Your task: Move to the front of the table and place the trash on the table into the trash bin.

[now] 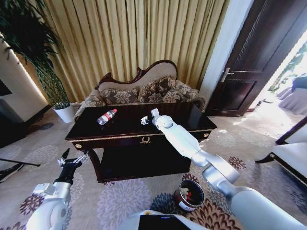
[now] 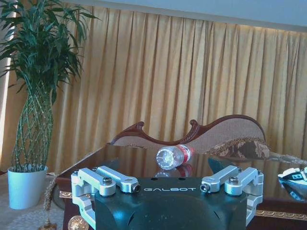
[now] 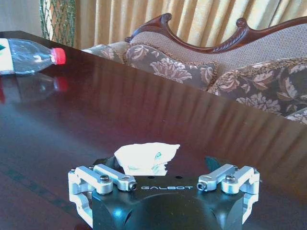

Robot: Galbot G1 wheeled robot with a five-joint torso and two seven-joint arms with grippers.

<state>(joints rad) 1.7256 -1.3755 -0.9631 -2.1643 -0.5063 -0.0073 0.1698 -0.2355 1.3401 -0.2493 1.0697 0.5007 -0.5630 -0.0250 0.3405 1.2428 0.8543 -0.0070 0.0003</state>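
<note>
**Right fingers around a white scrap on the tabletop**

Fingers of the right gripper (image 1: 145, 120) stand apart on either side of a small white crumpled paper scrap (image 3: 145, 158), which lies between them on the long dark glossy wooden table with gold trim (image 1: 125, 127); whether the pads touch it cannot be told. Beyond the fingertips, off toward the robot's left, a small clear plastic bottle with a red label and red cap (image 1: 106, 116) lies on its side on the same top, well apart from the scrap. Past the table's far edge stands a carved wooden sofa with floral cushions (image 1: 144, 91) before gold curtains (image 1: 129, 38).

Spread fingers of the left gripper (image 1: 73, 160) grasp nothing, hanging low before the table's left end. Behind the right gripper, on the patterned carpet beside the right arm, sits the small round dark brown trash bin (image 1: 189, 195), reddish inside.
</note>
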